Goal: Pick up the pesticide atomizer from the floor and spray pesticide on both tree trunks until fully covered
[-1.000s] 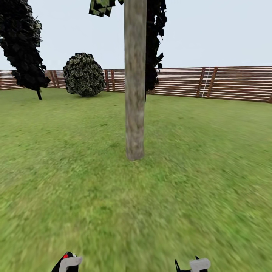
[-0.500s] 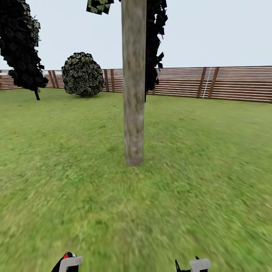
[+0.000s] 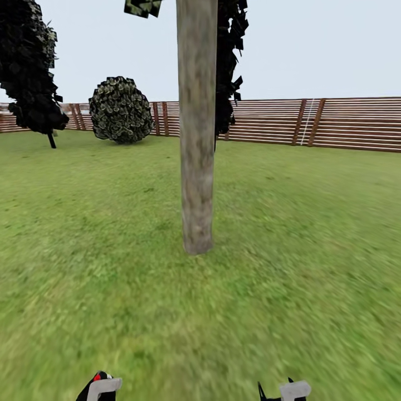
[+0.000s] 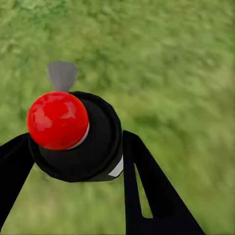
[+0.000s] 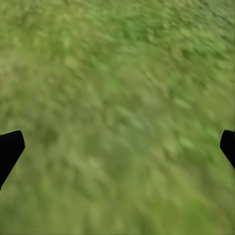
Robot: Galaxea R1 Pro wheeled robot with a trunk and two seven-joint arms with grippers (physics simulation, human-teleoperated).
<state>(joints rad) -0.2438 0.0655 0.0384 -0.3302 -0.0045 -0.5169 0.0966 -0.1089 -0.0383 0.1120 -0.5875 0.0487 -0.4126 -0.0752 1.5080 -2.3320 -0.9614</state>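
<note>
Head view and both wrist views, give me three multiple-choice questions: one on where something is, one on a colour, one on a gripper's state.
1. Where does the tree trunk stand?
A. against the fence
B. on the lawn ahead
C. on grey paving

2. What colour is the atomizer's round cap?
A. red
B. yellow
C. blue

3. How is the left gripper?
A. open and empty
B. shut on the atomizer
C. resting on the trunk

1. B: grass surrounds its base, the fence lies far behind.
2. A: a glossy red ball tops the black body.
3. B: both fingers clasp the black body.

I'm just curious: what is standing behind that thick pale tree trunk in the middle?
Behind the tree trunk stands a near-black tree, then the slatted wooden fence. The trunk covers most of that dark tree.
</note>
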